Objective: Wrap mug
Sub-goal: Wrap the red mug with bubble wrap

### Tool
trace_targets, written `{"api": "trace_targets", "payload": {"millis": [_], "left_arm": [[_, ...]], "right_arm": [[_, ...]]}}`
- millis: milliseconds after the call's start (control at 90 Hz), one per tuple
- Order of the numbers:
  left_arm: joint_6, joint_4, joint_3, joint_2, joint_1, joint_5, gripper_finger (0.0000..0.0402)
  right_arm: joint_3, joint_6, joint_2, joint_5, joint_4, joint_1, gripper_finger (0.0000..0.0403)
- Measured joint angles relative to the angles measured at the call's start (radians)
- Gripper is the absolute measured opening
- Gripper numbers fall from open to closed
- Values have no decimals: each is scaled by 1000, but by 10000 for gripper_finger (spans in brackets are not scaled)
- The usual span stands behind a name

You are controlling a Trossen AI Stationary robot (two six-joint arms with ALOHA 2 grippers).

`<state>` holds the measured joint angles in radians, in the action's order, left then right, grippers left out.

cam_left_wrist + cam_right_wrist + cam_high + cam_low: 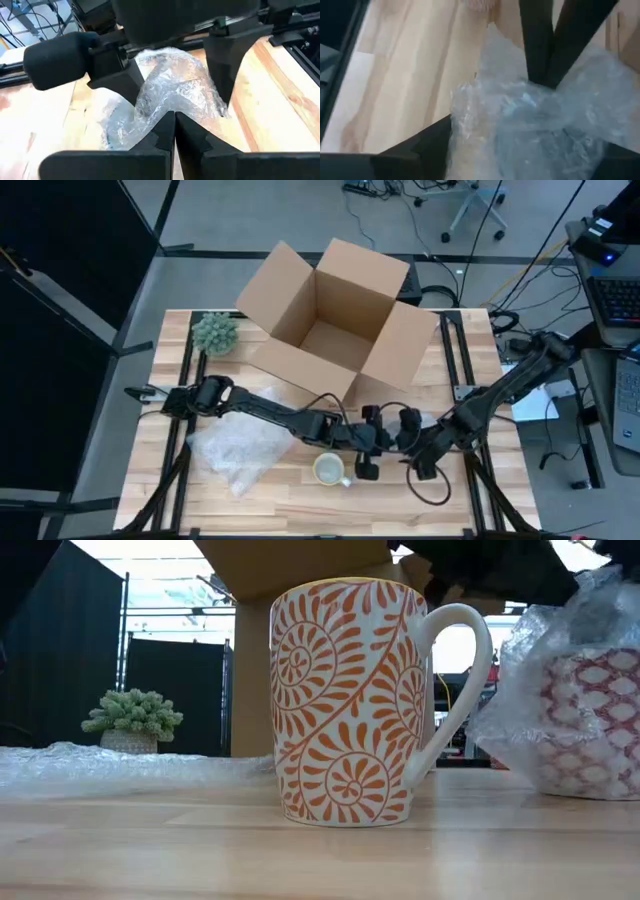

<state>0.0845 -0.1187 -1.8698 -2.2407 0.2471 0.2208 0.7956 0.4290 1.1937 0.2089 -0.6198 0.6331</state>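
both hands meet over a wrapped mug at the counter's front

left hand (368, 448) reaches in from nine o'clock, its fingers (165, 135) pressed together on a fold of bubble wrap (175, 95). right hand (418, 452) comes in from three o'clock, just beside the left one, with its fingers (540, 40) spread wide around the same crinkled plastic. the bundle they meet over shows in the low view as a wrapped mug (585, 720) with a red pattern, resting on the counter (290, 505).

an orange-patterned mug (329, 470) stands upright and bare at about six o'clock of the counter, just beside the left hand, handle toward the hands. a loose sheet of bubble wrap (240, 452) lies at about eight o'clock. an open cardboard box (335, 320) sits at twelve o'clock, and a small potted plant (215, 333) at ten o'clock.
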Motion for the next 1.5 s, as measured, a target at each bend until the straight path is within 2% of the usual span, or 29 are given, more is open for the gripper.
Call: {"api": "trace_targets", "payload": {"millis": [400, 789, 956, 1278, 1500], "left_arm": [[-61, 49, 2, -92, -35, -10, 0], [-75, 50, 3, -94, -39, -9, 0], [-79, 51, 3, -95, -39, -9, 0], [-79, 52, 3, -96, -39, -9, 0], [-78, 52, 4, -96, -39, -9, 0]], "right_arm": [[7, -8, -12, -7, -74, 1, 256], [207, 2, -14, -6, -361, 2, 256], [246, 80, -15, -11, -430, 37, 256], [247, 237, -18, -84, -414, 140, 256], [198, 229, -5, -60, -178, 191, 256]]}}
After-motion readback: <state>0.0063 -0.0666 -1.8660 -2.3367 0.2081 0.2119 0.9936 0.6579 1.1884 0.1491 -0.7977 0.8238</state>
